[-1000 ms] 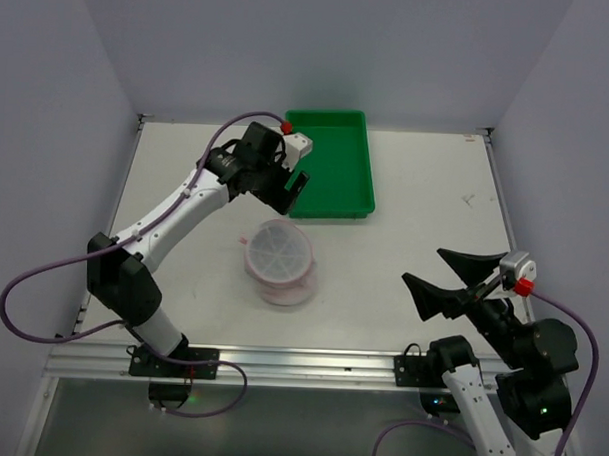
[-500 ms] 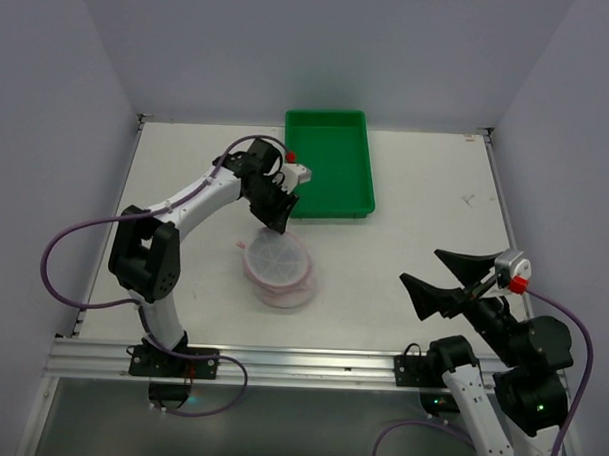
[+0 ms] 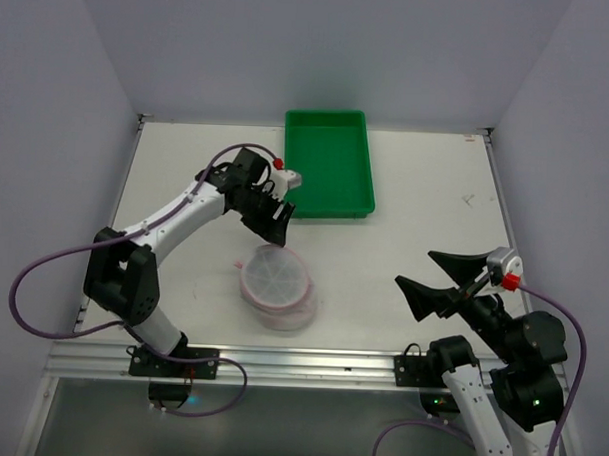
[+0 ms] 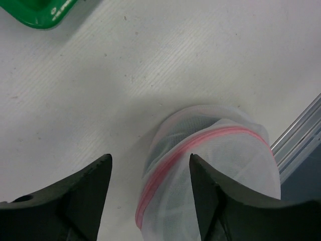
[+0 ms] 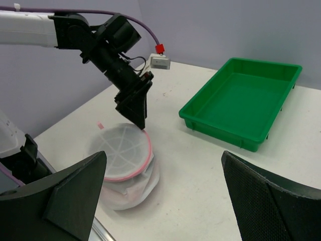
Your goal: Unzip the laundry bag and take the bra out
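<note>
Bag, top view: the laundry bag (image 3: 275, 285) lies on the table (image 3: 426, 192), a round face up, near the front edge and well short of the green tray (image 3: 332, 159).
Left claw, top view: the left gripper (image 3: 281, 227) points down just behind the bag's far rim, between bag and tray.
Right claw, top view: the right gripper (image 3: 415, 269) hangs over the table's near right part, well apart from the bag, jaws spread wide and empty.
Bag, left wrist view: the laundry bag (image 4: 215, 165) bulges up beside an aluminium rail (image 4: 301, 145); its pink trim (image 4: 190, 145) runs slantwise between the two fingers (image 4: 85, 196).
Left claw, left wrist view: the left gripper (image 4: 149, 159) has its jaws partly apart; whether they touch the mesh cannot be told, and nothing is seen pinched.
Tray, left wrist view: a corner of the green tray (image 4: 40, 12) shows at top left.
Bag, right wrist view: the laundry bag (image 5: 125, 155) sits slumped, its pink-rimmed face up.
Left claw, right wrist view: the left gripper (image 5: 142, 125) has its tips right at the bag's far rim.
Right claw, right wrist view: the right gripper (image 5: 164, 156) is wide open, holding nothing.
</note>
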Motion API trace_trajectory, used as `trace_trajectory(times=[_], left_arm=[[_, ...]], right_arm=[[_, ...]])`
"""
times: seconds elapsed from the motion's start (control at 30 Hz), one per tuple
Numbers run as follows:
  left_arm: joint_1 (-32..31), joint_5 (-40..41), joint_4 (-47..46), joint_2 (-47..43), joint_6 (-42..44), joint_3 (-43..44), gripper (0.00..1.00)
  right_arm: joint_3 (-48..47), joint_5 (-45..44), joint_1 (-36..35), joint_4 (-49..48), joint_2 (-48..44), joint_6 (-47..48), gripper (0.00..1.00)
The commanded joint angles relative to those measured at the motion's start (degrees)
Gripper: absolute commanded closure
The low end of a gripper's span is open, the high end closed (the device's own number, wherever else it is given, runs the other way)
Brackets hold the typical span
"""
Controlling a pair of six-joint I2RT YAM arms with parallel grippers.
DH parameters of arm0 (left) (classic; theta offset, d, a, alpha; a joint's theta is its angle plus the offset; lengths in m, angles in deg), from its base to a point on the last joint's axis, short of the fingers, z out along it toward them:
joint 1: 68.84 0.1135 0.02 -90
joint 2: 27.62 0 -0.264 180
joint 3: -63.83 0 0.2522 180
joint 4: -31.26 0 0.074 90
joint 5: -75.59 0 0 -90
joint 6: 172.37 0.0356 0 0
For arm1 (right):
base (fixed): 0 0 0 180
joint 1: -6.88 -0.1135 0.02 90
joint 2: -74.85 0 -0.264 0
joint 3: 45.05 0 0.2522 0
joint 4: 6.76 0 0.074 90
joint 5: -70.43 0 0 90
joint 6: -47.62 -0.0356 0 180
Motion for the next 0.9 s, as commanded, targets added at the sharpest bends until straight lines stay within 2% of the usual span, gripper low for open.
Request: trace_trajectory(times=[0.0,0.03,0.17,0.4,0.5,0.6,0.63,0.7,0.73,0.8,0.87], left_arm=[[0.74,2.70,-2.53,-5.44,-7.93,-1.00,0.30],[0.83,2.78,-2.80,-6.31,-8.46,-1.70,0.22],[0.92,2.25,-3.24,-10.18,-7.07,-3.64,0.11],[1.19,2.26,-2.53,-7.73,-6.27,-6.79,0.12],[1.19,1.03,-3.85,-6.94,-6.53,-8.82,0.21],[1.19,-1.42,-5.26,-7.03,-7.67,-10.14,0.36],[1.19,-3.17,-6.30,-7.37,-8.55,-11.19,0.50],[1.19,-4.59,-7.63,-8.78,-9.52,-12.42,0.70],[1.27,-4.95,-8.07,-9.31,-10.04,-14.17,0.86],[1.27,-3.64,-9.48,-11.24,-13.03,-15.76,0.99],[1.19,-2.41,-12.62,-14.12,-18.27,-18.73,1.00]], right_arm=[[-0.36,1.42,0.20,-1.72,0.62,-0.16,0.01],[-0.18,1.42,0.20,-1.72,0.53,-0.16,0.01],[0.26,2.38,0.20,-2.07,0.62,-0.68,0.01],[-0.01,3.00,0.20,-2.42,0.45,-1.04,0.01],[0.08,3.17,0.20,-2.25,0.44,-1.13,0.01],[0.17,3.44,0.20,-1.98,0.36,-1.13,0.01],[0.17,3.61,0.20,-2.07,0.53,-1.13,0.01],[0.26,4.40,0.20,-2.33,0.80,-1.21,0.01],[0.35,4.58,0.29,-2.42,0.88,-1.21,0.01],[0.61,5.02,0.20,-2.51,1.41,-1.04,0.01],[0.96,4.76,0.29,-2.60,1.94,-1.13,0.01]])
